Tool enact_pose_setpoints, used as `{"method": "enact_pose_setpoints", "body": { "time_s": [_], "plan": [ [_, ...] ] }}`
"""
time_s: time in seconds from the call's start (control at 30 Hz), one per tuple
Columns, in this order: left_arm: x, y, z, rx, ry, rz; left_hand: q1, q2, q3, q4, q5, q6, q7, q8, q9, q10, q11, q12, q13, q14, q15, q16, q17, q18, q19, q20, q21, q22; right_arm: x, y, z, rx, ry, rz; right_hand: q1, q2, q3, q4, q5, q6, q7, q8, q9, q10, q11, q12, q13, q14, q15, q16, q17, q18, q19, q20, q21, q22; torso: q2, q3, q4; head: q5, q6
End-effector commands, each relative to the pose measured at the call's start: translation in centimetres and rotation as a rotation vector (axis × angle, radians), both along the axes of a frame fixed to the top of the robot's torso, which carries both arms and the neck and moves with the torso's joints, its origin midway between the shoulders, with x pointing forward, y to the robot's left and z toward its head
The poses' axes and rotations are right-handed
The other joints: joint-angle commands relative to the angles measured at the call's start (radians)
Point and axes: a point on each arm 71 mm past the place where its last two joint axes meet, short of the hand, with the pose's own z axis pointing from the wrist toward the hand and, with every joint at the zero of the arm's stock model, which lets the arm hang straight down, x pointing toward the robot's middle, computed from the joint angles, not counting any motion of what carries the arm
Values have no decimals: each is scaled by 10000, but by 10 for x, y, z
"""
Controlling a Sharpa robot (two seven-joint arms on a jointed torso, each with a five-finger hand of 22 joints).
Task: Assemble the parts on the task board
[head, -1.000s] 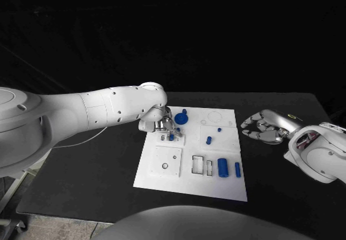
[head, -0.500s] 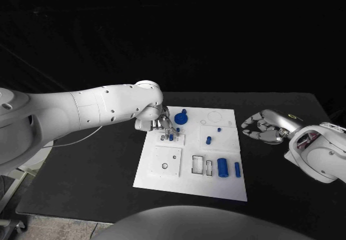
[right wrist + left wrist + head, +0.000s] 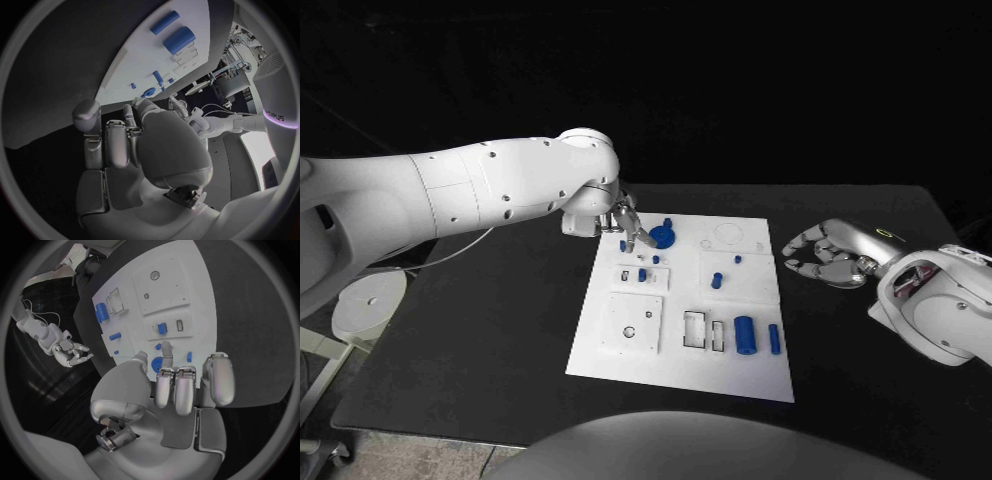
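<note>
Fingers of the left hand (image 3: 623, 226) hang spread and empty above the upper left corner of the task board (image 3: 678, 370), beside a round blue part (image 3: 662, 238). Right hand (image 3: 825, 254), curled and empty, hovers off the board's right edge.

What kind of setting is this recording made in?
Most likely a robotics lab test bench: a black table against a dark backdrop, a white task board with small blue parts, and cabled equipment at the right wrist view's edge.
</note>
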Motion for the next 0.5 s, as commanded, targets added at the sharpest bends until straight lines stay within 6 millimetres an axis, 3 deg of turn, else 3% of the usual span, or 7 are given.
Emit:
{"method": "enact_pose_setpoints", "body": {
  "time_s": [0.03, 0.17, 0.5],
  "plan": [
    [5, 2, 3, 120, -376, 12, 260, 6, -36, -35, 188, 38, -27, 40, 17, 998, -76, 33, 2583, 1051, -80, 24, 2634, 103, 80, -5, 50, 1976, 0, 0, 0, -9, 16, -1, 81, 20, 33, 1, 47, 50, 39, -30, -16, 494, 87, -69, 2054, 536, 63, -31, 536, 53, -37, -1, -67, -9, 13, -1, -9, 34, 2],
    [9, 9, 3, 260, -497, 188, 642, -1, 22, -113, 781, -7, -45, -9, -26, 992, -99, 26, 2578, 1051, -104, 24, 2634, 103, 86, -35, 40, 1974, 0, 1, 0, 15, 3, 10, 81, 20, 33, 1, 47, 50, 39, -30, -16, 494, 87, -69, 2054, 536, 63, -31, 536, 53, -37, -1, -67, -9, 15, -1, -12, 43, 2],
    [27, 33, -7, 728, -772, 1015, 749, -38, 14, -118, 904, -4, -47, -28, -55, 994, -103, 27, 2579, 1051, -108, 24, 2634, 101, 93, -41, 42, 1976, 0, 2, -1, 15, 33, 29, 70, 8, 34, 1, 52, 49, 43, -31, -17, 501, 90, -62, 2061, 537, 66, -22, 544, 51, -33, 2, -57, -1, 5, -5, 6, 89, 2]
  ]
}}
